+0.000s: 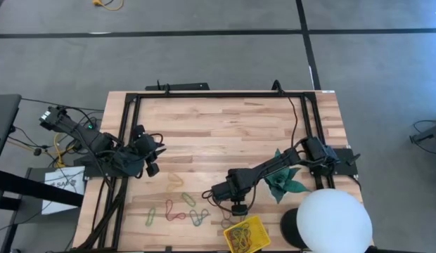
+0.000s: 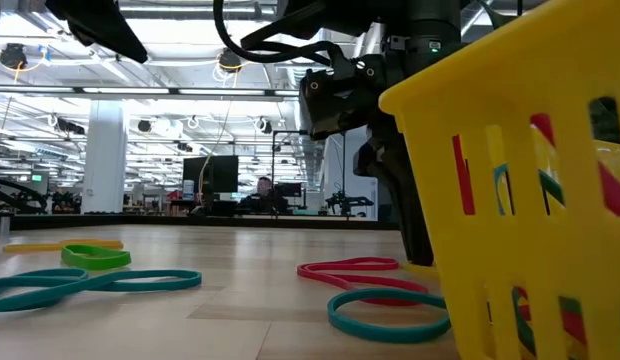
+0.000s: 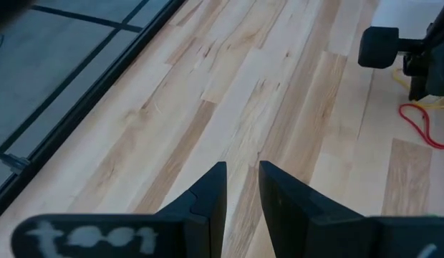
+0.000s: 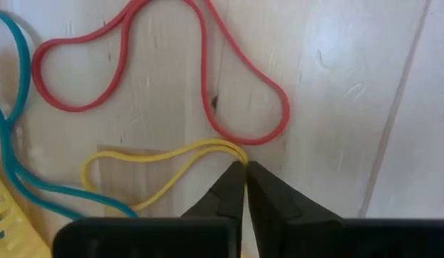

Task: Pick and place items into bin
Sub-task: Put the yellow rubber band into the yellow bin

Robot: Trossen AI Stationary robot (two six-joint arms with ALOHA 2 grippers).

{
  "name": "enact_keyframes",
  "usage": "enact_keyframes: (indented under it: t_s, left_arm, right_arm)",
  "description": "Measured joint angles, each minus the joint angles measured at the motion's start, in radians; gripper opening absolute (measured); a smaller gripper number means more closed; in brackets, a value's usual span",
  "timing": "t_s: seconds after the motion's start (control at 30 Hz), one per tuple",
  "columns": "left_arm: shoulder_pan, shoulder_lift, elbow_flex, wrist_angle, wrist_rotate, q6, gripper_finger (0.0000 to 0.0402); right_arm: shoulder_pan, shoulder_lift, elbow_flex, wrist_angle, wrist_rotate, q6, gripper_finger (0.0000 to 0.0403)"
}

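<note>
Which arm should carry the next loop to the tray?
The right. Its pincer is shut on the thin yellow rubber loop, close beside the small yellow slotted tray. The left pincer hovers over bare wood at the table's left side, farther from the tray.

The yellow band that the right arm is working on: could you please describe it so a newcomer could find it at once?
Start at the yellow bin on the table's near edge. Just beyond it the right gripper has its fingers pinched on one end of a thin yellow band. A red loop and a teal band lie alongside; only the yellow one is gripped.
</note>
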Motion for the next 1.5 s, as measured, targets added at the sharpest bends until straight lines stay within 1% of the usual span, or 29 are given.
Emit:
enact_keyframes:
  t_s: [0.1,0.23,0.43,0.57,0.77,0.9,0.97,1.07,1.23,1.3,1.4,1.5]
  left_arm:
    - [0.0,0.0,0.0,0.0,0.001,0.0,0.0073]
    - [0.0,0.0,0.0,0.0,0.001,-0.001,0.0073]
    - [0.0,0.0,0.0,0.0,0.002,-0.002,0.0073]
    - [0.0,0.0,0.0,0.0,0.002,-0.003,0.0073]
    - [0.0,0.0,0.0,0.0,0.002,-0.006,0.0073]
    - [0.0,0.0,0.0,0.0,0.002,-0.007,0.0073]
    - [0.0,0.0,0.0,0.0,0.002,-0.007,0.0073]
    - [0.0,0.0,0.0,0.0,0.002,-0.006,0.0073]
    - [0.0,0.0,0.0,0.0,0.002,-0.006,0.0073]
    - [0.0,0.0,0.0,0.0,0.002,-0.006,0.0073]
    - [0.0,0.0,0.0,0.009,0.002,-0.01,0.0073]
    - [0.0,0.0,0.0,0.03,0.003,-0.009,0.0073]
  right_arm:
    - [0.001,0.004,0.021,-0.022,-0.009,-0.011,0.0003]
    - [0.012,0.005,0.055,-0.03,-0.023,-0.031,0.0002]
    - [0.039,0.004,0.159,-0.173,-0.016,-0.032,0.0001]
    - [0.068,0.003,0.258,-0.261,-0.01,-0.031,0.0001]
    - [0.127,0.001,0.435,-0.411,0.112,0.009,0.0]
    - [0.175,-0.002,0.522,-0.448,0.143,0.022,0.0]
    - [0.2,-0.002,0.547,-0.446,0.14,0.022,0.0]
    - [0.236,-0.002,0.557,-0.441,0.109,0.041,0.0]
    - [0.303,-0.002,0.557,-0.398,0.014,0.117,0.0]
    - [0.329,-0.001,0.556,-0.332,0.002,0.111,0.0]
    - [0.358,-0.001,0.529,-0.177,0.005,0.11,0.0]
    - [0.386,0.001,0.518,-0.098,0.016,0.117,0.0]
